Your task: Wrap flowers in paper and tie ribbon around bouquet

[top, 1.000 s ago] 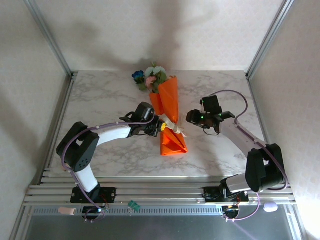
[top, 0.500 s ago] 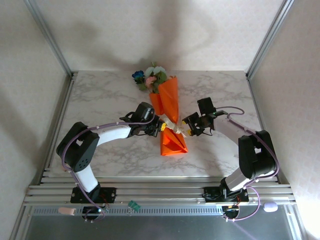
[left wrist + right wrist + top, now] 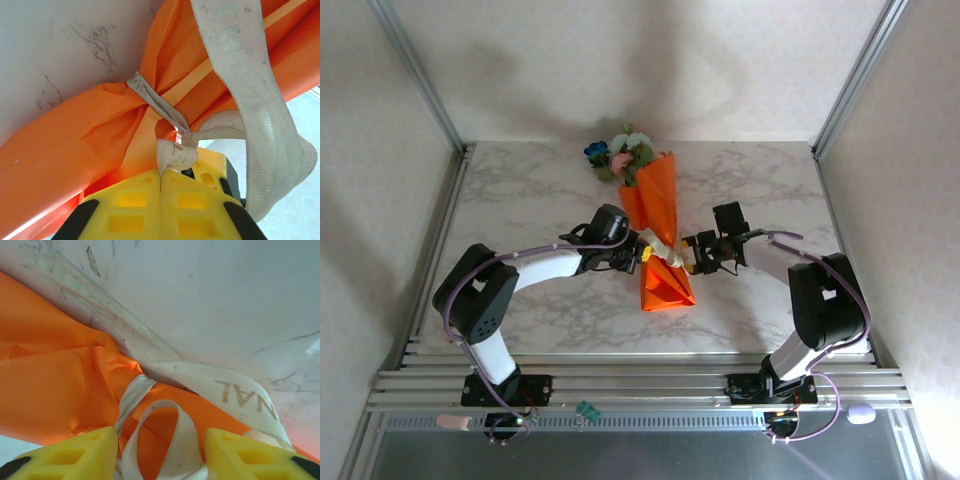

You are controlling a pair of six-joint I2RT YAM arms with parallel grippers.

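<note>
White marble-pattern table (image 3: 520, 200) holds the orange paper cone bouquet (image 3: 658, 210), lying between both grippers with its pink, white and blue flower heads (image 3: 623, 155) beyond them. The thin cream-white ribbon strip (image 3: 240, 75) cinches the cone's waist just ahead of the left gripper (image 3: 161, 175), which is pinched tight on the ribbon. The right gripper (image 3: 161, 440) is half-spread around a loose ribbon loop, clamping nothing. Risk: closing off-target grabs paper, tearing it or slackening the knot.

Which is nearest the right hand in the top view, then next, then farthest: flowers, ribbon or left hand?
1. ribbon, just beside the right hand.
2. left hand, across the bouquet waist.
3. flowers, toward the table far edge.
</note>
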